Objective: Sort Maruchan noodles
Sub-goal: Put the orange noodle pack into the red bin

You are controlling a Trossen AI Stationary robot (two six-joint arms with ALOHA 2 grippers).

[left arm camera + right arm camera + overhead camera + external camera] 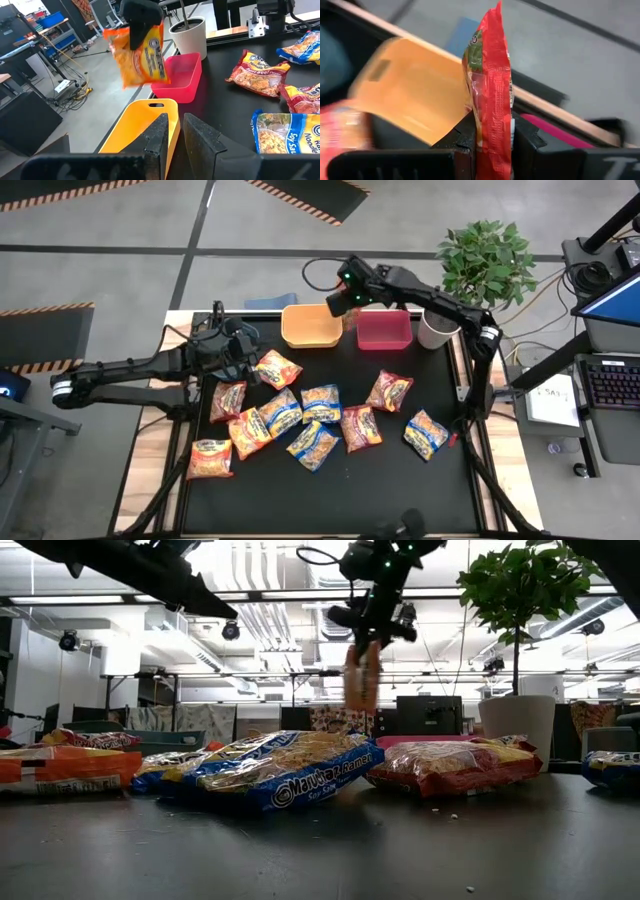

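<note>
Pinching a noodle packet [490,90] edge-on, the right gripper [492,137] hides its front; the left gripper [176,131] hovers slightly parted, empty.

Robotics lab: hazard-striped floor [300,198], monitors [428,713].

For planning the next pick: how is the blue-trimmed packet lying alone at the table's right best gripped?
Probably from straight above, jaws closing across the narrower width of the packet. It lies flat, apart from anything else, so both long edges are free.
</note>
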